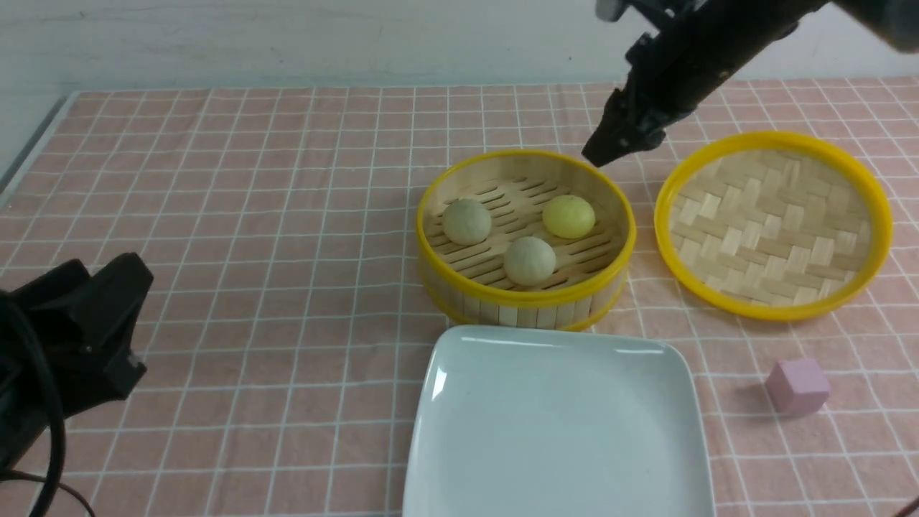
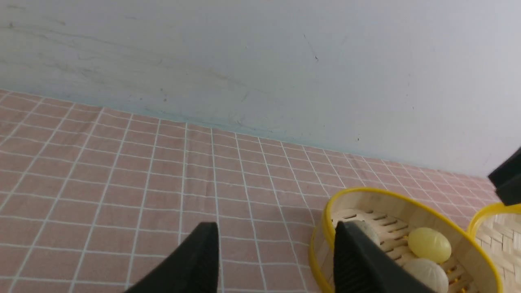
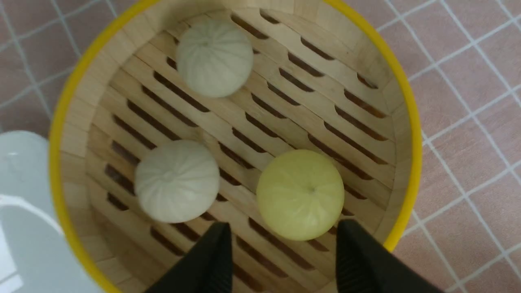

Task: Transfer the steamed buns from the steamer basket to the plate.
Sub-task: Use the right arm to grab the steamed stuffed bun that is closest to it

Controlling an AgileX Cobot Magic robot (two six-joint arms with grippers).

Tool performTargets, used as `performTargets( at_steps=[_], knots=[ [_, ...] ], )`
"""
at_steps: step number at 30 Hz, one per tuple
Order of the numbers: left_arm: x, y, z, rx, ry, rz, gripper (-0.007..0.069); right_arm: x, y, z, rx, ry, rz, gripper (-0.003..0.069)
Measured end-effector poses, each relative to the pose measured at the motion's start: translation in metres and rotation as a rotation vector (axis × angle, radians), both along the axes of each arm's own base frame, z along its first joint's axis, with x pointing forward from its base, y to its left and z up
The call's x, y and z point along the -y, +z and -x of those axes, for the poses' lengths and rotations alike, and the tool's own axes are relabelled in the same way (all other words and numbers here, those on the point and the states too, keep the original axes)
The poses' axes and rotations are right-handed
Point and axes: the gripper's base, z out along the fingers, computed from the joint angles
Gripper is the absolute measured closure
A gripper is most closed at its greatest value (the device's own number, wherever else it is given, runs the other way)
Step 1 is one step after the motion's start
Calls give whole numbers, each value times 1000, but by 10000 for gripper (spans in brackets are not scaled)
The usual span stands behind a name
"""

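The steamer basket (image 1: 528, 305) stands mid-table with three steamed buns in it: a yellow one (image 1: 568, 216) at the right and two pale beige ones (image 1: 467, 221) (image 1: 530, 261). The white plate (image 1: 556, 431) lies bare just in front of the basket. My right gripper (image 1: 599, 154) hovers over the basket's far right rim. In the right wrist view it (image 3: 281, 240) is open, and the yellow bun (image 3: 300, 194) lies just beyond its fingertips, untouched. My left gripper (image 1: 126, 287) is raised at the near left, well away from the basket, open (image 2: 274, 244) over bare cloth.
The basket's shallow woven lid (image 1: 774, 224) lies upturned to the right of the basket. A pink cube (image 1: 797, 386) sits right of the plate. A pink checked cloth (image 1: 251, 251) covers the table, and a pale wall (image 1: 287, 36) runs along its far edge.
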Motion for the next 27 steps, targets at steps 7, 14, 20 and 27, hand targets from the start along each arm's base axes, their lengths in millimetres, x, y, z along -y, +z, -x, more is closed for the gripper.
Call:
performTargets(
  at_steps=[7, 14, 20, 27],
  knots=[
    [1, 0, 0, 3, -10, -12, 231, -13, -49, -20, -76, -28, 67, 295],
    [1, 0, 0, 5, -18, -30, 231, -14, -58, -25, -76, -36, 70, 295],
    [2, 0, 0, 8, -29, -54, 231, -16, -70, -29, -91, -41, 59, 294],
    [3, -1, 1, 8, -33, -63, 231, -18, -81, -31, -106, -43, 54, 305]
  ],
)
